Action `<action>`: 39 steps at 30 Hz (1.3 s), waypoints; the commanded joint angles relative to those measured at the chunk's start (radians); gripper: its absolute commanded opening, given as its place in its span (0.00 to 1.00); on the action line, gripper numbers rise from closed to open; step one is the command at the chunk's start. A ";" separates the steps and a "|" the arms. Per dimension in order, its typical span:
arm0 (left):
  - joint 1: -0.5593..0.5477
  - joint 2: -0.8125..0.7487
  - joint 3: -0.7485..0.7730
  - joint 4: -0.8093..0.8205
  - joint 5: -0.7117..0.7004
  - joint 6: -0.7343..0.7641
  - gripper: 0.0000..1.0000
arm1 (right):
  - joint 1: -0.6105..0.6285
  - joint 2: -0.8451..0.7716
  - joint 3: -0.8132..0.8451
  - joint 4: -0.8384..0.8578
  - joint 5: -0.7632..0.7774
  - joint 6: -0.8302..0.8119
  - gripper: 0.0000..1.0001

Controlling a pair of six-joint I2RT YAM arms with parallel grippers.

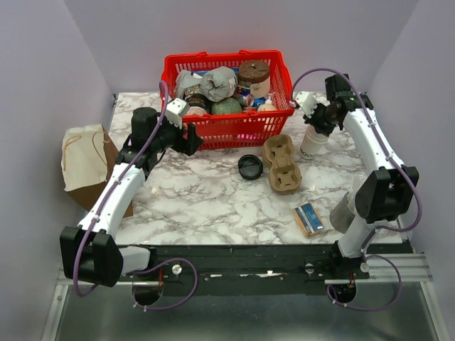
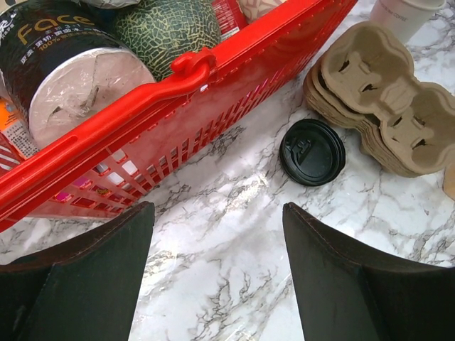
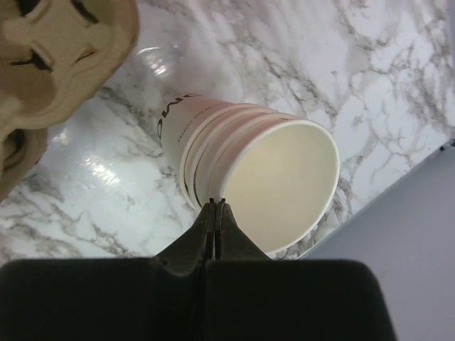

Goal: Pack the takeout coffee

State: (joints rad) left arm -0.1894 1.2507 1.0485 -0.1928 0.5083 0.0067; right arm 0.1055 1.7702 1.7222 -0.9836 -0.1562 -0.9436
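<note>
Marble table (image 1: pixel 199 192): "Face" roll (image 2: pixel 78 78) in basket (image 2: pixel 234 78); left end effector (image 2: pixel 217 213) apart, right end effector (image 3: pixel 215 206) together.

On the marble worktop (image 1: pixel 199 199) I see a loose black lid (image 1: pixel 250 167) just left of a stack of pulp cup carriers (image 1: pixel 282 165). A stack of lidless paper cups (image 1: pixel 313 145) stands to their right. A red basket (image 1: pixel 234 131) of groceries stands behind, and a small blue box (image 1: pixel 309 219) lies nearer.
</note>
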 commanded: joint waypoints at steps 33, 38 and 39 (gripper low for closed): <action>-0.007 0.058 0.030 0.049 0.041 -0.066 0.82 | 0.000 0.109 0.315 -0.116 0.095 -0.093 0.00; -0.008 0.065 0.041 0.056 0.039 -0.073 0.82 | 0.008 0.135 0.369 -0.117 0.151 -0.020 0.00; -0.008 0.067 0.041 0.058 0.039 -0.073 0.82 | 0.010 0.120 0.293 -0.106 0.168 -0.062 0.00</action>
State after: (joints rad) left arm -0.1921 1.3098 1.0546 -0.1623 0.5190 -0.0509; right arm 0.1120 1.9144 2.1105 -1.1458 -0.0868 -1.0180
